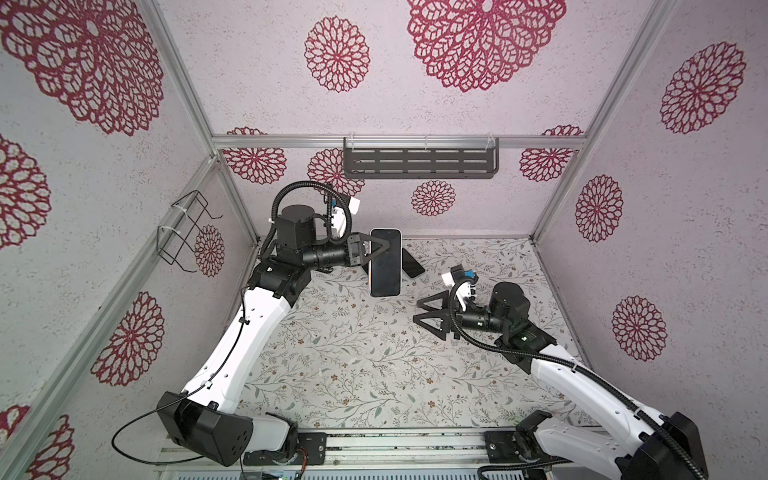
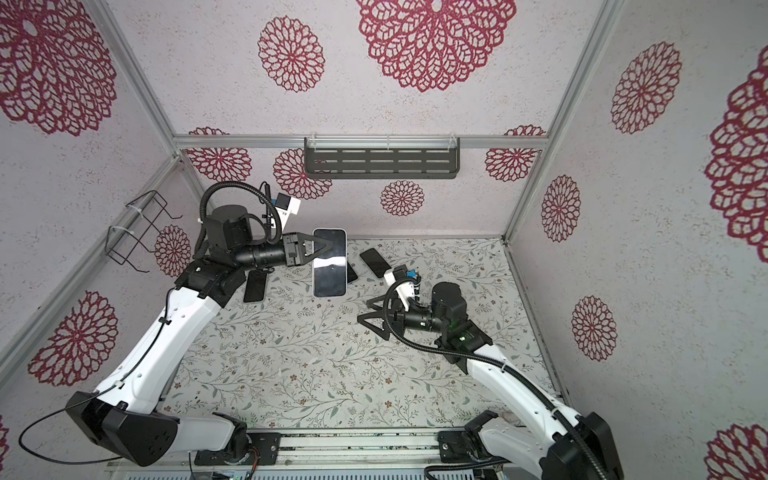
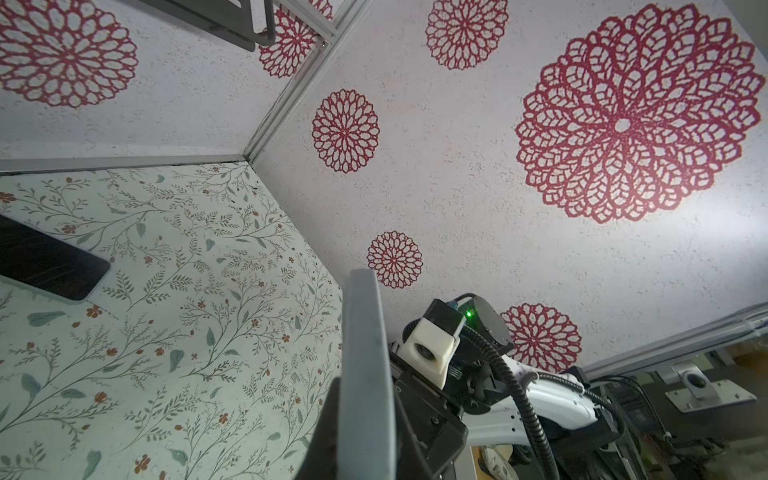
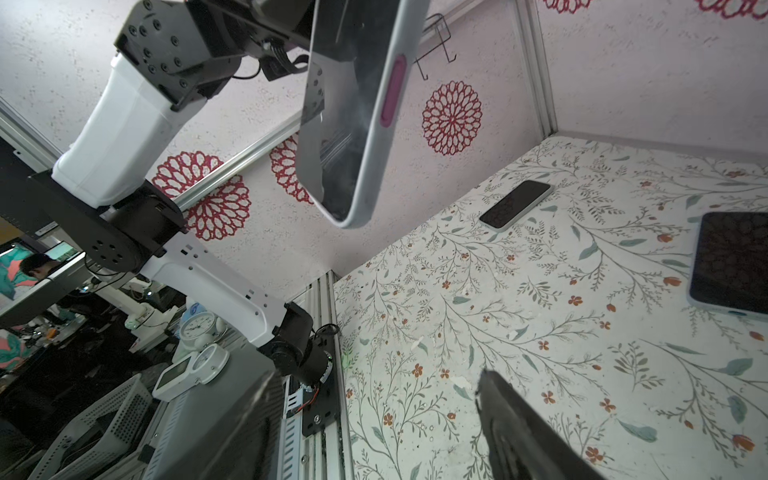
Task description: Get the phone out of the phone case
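One step short: the left claw [image 1: 384, 248] clenches the phone [image 1: 386, 272], not yet out of its phone case [image 4: 370, 174], aloft at the bench's [image 1: 353, 365] twelve o'clock; the right claw [image 1: 416, 312], at the phone's five o'clock, gapes empty.

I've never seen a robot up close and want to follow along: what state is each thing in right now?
Phone: dark screen, inside its case, held above the table.
Case: around the phone, not yet removed.
Left fingers: shut on the phone.
Right fingers: open, empty.
Second phone: flat on the table, dark screen.
Third phone: flat on the table.
Wire basket: empty.
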### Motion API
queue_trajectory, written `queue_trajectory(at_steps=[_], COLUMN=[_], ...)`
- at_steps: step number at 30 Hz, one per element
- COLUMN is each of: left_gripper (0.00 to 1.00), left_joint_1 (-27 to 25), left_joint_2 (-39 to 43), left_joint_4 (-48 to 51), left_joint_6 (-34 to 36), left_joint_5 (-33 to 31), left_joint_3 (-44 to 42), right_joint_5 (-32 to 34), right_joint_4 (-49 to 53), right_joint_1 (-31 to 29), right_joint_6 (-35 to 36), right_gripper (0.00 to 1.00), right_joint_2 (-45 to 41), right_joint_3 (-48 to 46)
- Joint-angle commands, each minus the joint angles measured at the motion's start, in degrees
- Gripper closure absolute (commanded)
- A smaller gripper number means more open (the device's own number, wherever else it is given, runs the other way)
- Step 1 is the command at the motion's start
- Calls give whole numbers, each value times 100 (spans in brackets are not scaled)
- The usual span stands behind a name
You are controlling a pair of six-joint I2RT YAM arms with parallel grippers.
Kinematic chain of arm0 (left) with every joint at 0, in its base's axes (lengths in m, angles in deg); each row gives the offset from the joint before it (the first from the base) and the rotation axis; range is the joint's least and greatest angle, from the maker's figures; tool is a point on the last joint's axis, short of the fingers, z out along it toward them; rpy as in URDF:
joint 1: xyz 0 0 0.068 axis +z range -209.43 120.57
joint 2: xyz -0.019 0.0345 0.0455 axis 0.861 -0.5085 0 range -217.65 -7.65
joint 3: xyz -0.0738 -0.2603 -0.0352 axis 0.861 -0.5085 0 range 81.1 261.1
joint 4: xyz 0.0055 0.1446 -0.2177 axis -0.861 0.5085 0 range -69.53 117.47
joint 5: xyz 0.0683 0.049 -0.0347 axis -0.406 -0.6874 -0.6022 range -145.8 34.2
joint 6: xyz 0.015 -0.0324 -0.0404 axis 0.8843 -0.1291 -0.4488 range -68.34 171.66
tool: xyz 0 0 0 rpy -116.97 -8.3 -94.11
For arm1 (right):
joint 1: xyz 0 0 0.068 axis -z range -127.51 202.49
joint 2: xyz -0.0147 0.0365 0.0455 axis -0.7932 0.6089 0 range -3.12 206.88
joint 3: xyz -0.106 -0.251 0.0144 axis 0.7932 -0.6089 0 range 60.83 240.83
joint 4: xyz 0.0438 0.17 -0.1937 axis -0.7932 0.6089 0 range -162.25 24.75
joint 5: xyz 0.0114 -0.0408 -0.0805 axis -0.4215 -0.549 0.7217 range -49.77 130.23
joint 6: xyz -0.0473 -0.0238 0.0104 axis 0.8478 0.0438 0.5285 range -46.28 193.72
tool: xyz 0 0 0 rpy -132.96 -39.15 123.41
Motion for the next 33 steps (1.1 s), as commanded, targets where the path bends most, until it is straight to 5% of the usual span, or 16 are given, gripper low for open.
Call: queue_trajectory(at_steps=[1,21,33], left_gripper=[100,100,100], left_joint_1=[-48,-289,-330], left_joint_2=[-15,125,141], left_joint_4=[225,576,399], left_joint_6=[599,1271,1167], left_joint_5=[378,435,478], left_joint_3=[250,288,195], right_joint_5=[-419,-539,-545], right_joint_4=[-296,-319,-448], right_joint_1=[-98,-508,-510], right_joint_6=[-6,180,197], right_gripper=[24,36,56], right_joint_2=[86,895,966], right_joint_3=[289,1048,1056])
